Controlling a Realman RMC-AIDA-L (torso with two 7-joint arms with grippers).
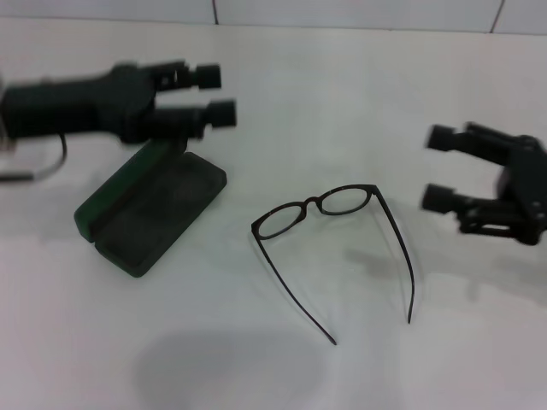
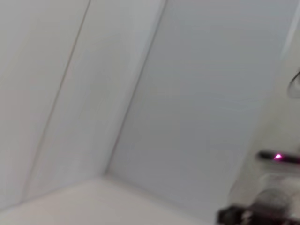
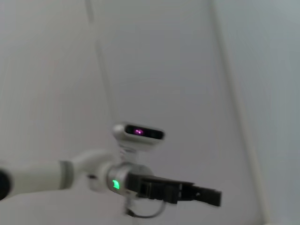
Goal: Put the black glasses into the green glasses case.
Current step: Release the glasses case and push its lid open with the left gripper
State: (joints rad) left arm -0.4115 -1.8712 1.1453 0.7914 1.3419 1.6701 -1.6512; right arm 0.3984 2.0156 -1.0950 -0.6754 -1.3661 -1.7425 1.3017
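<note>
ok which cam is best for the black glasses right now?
Head view. The black glasses lie whole on the table, temple arms unfolded, between the open green glasses case and the right gripper. The left wrist view may catch a sliver of frame at its edge, not clearly; the right wrist view shows none.

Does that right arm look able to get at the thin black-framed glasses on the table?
Probably yes: the open right gripper hovers beside the thin black-framed glasses, which lie unfolded on the white table, with nothing between them.

Lab-like test bench: bare white table point(image 1: 359, 77), white panel wall point(image 2: 197, 93).
</note>
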